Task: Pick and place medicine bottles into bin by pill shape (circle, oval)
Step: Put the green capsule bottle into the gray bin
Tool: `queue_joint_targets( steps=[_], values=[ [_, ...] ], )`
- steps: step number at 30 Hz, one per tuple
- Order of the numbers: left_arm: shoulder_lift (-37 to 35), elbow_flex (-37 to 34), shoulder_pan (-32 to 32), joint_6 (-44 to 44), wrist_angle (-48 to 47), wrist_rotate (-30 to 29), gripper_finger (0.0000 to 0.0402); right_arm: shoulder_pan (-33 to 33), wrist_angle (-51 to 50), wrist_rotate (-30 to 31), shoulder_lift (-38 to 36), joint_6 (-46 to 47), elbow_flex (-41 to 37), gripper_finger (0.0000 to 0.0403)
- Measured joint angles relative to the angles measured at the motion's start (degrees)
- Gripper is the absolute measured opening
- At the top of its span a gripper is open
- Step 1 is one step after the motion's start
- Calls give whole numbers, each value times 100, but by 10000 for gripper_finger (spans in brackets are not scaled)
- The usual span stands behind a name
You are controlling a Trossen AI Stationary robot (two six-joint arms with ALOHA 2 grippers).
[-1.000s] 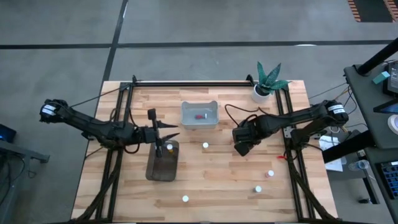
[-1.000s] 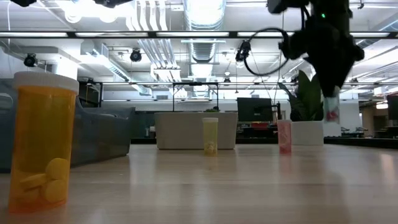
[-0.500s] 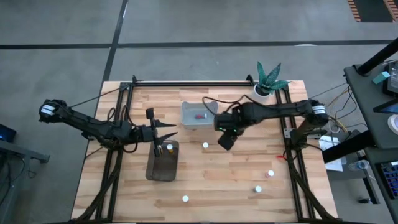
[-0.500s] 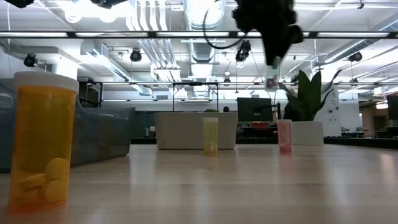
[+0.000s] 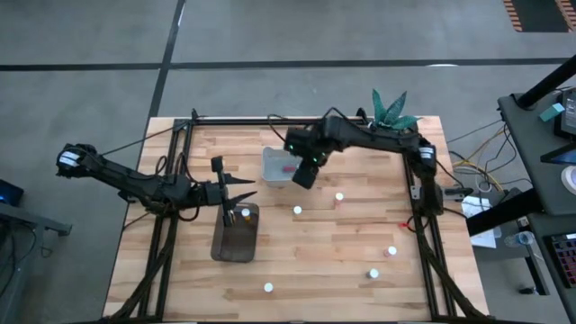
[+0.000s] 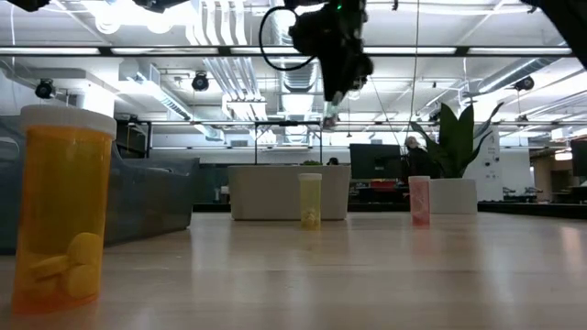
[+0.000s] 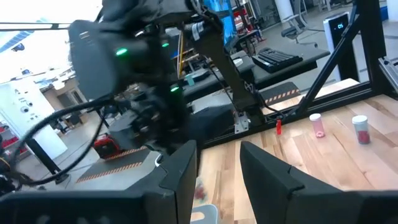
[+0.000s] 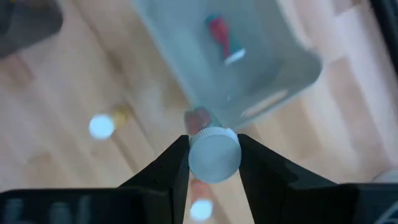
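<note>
Between the right fingers: held bottle (image 8: 213, 154), white cap toward the wrist camera, pinkish body mostly hidden behind the cap; in the high view not separable from the dark gripper.
Right gripper (image 5: 304, 171): clamped on that bottle, raised off the table at the right edge of the clear bin (image 5: 273, 175); in the low view high above the table (image 6: 332, 110), only a small pale tip showing below the fingers.
Clear bin contents: one red bottle (image 8: 221, 36) lying on its side, cap end blurred; bin's far wall cut off in the right wrist view.
Loose bottles on the wood: one white cap just beside the bin's near right corner (image 5: 298, 211), one right of it (image 5: 339, 196), two near the right rail (image 5: 391, 251) (image 5: 373, 273), one near the front edge (image 5: 268, 288); pill shapes unreadable from above.
Dark bin (image 5: 234, 238): one white-capped bottle (image 5: 245, 213) at its far end, rest of interior too dark to read.
Left gripper (image 5: 236, 192): fingers spread apart with nothing between them, just beside the dark bin's far end.
Low view foreground: amber bottle (image 6: 61, 206) with round yellow pills, very close to the lens; yellow bottle (image 6: 310, 200) and pink bottle (image 6: 419, 201) farther back.
Plant pot (image 5: 376, 135): at the far right corner, partly covered by leaves.
</note>
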Motion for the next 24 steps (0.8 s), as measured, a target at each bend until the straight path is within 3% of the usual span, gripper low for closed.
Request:
queue_joint_targets(
  steps=[11,24],
  values=[
    [0,0,2,20,0,0,109,-693,0,-4,1064,-903,1033,116],
    [-2,0,7,54,4,0,109,-1070,25,-45,1686,-1485,1238,116]
  ],
)
